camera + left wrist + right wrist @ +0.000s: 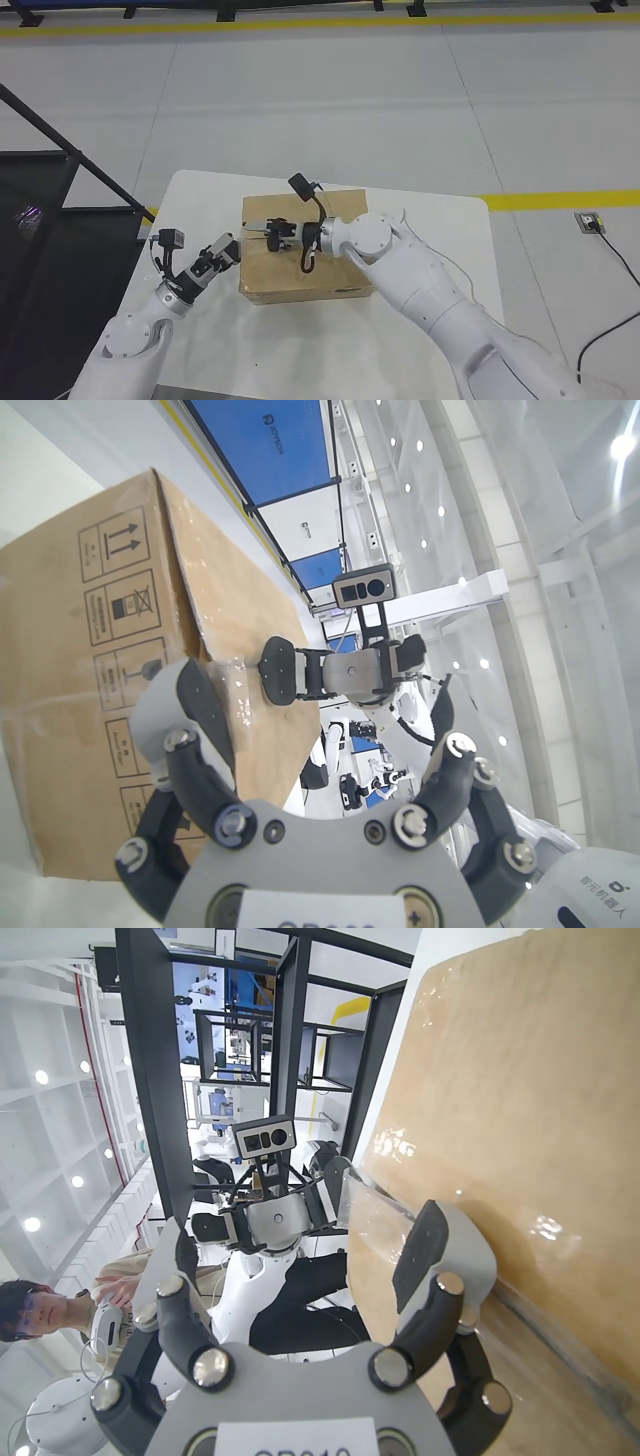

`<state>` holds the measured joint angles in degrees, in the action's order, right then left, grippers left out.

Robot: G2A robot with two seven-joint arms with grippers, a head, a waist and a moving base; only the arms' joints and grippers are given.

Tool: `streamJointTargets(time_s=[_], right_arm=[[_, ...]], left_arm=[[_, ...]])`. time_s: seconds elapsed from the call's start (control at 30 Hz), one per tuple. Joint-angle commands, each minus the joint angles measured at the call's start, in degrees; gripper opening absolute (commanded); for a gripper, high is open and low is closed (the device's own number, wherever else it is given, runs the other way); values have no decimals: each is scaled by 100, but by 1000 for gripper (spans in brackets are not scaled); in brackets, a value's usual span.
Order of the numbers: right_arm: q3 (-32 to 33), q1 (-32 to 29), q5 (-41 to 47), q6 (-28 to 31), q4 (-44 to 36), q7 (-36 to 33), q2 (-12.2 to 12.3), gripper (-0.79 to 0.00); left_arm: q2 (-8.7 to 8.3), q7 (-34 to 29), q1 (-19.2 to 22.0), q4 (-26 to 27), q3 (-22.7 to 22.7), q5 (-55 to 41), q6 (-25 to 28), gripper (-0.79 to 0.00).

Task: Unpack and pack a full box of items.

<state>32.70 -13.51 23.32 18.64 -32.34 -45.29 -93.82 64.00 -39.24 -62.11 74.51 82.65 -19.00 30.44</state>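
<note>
Top view looks down; close wrist views face each other (box (285,275) shared).

Brown cardboard box (305,262) with black printed symbols in framed squares on one side, glossy clear tape (372,1215), white table (420,330), left gripper (226,250) and right gripper (276,234) light grey with black pads, pale grey floor (330,100), yellow stripe (560,200)

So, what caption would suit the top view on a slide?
Left fingers and right fingers, both open, meet at a taped brown cardboard box on a white table.
</note>
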Motion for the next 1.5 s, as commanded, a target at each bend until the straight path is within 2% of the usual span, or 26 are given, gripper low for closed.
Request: streamJointTargets(time_s=[0.0, 0.13, 0.3, 0.63, 0.87, 1.07, 1.33, 1.47], right_arm=[[-23, 27, 97, 45, 142, -168, -105, 0], [1, 130, 195, 160, 488, -337, -241, 0], [81, 258, 175, 234, 826, -568, -297, 0], [385, 258, 22, 355, 1020, -752, -131, 0], [755, 73, -3, 564, 878, -826, 154, 0], [1104, -176, -193, 424, 474, -689, 467, 0], [1773, -841, -470, 218, -745, -699, 966, 0], [2150, -1268, -816, -213, -1582, -642, 1221, 0]], left_arm=[[0, -8, -4, -4, -5, -15, 10, 0], [-3, -14, -15, -20, 5, -31, 29, 0], [-11, 3, -48, -51, 55, -77, 60, 0], [-11, -41, -12, -79, 48, -155, 66, 0], [-8, -78, 32, -106, 7, -158, 54, 0], [-5, -111, 70, -115, -25, -169, 66, 0], [-6, -140, 86, -132, -37, -183, 62, 0], [-6, -137, 90, -133, -45, -180, 48, 0]])
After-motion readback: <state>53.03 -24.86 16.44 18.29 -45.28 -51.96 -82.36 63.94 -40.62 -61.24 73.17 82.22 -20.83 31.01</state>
